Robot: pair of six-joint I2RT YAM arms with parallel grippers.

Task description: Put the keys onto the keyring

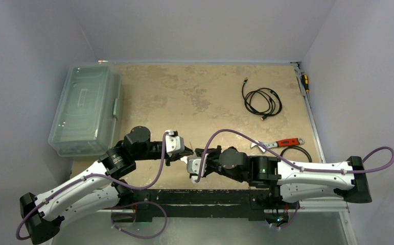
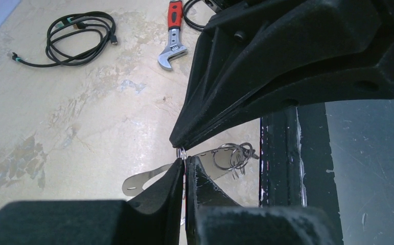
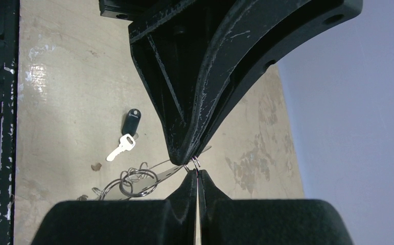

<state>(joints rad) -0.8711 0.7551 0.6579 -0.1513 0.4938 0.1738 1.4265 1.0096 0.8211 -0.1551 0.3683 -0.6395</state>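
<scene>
— Where's the keyring point(image 2: 144, 179)?
— Between the two tips. The left gripper point(image 2: 184, 162) and right gripper point(image 3: 197, 174) meet nose to nose, each pinched narrow on one small loop of it.
— And the keys point(image 3: 131, 122)?
— On the table point(image 3: 56, 102), at ten o'clock of that pinch in the right wrist view, the black-headed one just beside the silver one, at its twelve o'clock.

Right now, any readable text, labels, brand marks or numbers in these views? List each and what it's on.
No text can be read in any view.
Clear bin lid: any lettering is too blurred to read.
Wrench: any stamping is too small to read.
Black-headed key: any mark is too small to read.
Silver key: no lettering can be made out.
Small ring pinched between both sets of jaws: too small to tell.
</scene>
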